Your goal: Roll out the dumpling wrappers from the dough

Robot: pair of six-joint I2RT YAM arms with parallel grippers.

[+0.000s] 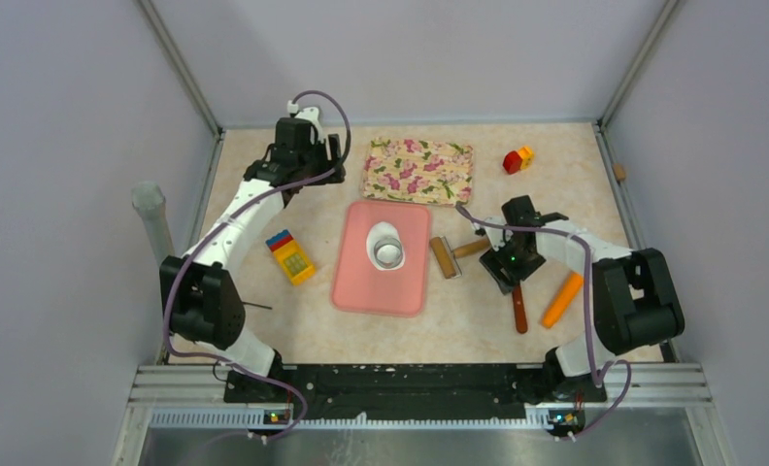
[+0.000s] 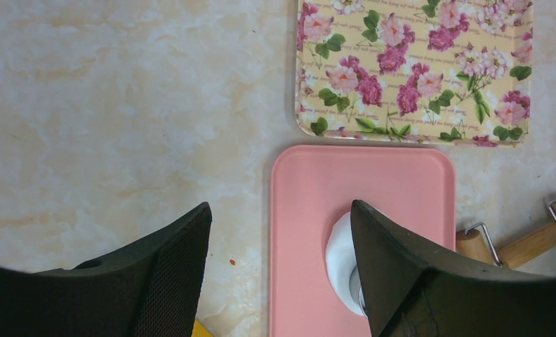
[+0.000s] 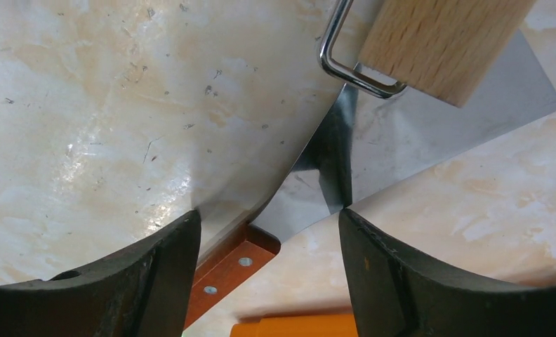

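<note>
Dough [image 1: 381, 233] sat on the pink mat [image 1: 361, 286]; right gripper [image 3: 268, 217] jaws gaped empty over the scraper [image 3: 429, 133] neck, left gripper [image 2: 281, 207] likewise empty, so the best bet was closing squarely on the handle, clear of the roller [image 3: 437, 42].

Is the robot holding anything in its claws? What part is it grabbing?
Nothing is held. The left claw hangs open over the table. The right claw is open above the metal scraper, not gripping it.

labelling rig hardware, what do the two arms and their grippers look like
Left arm and right arm: white link shells, black joint housings, a purple-grey cable looping along each. Left gripper and right gripper: matte black, curved, tapering fingers.
</note>
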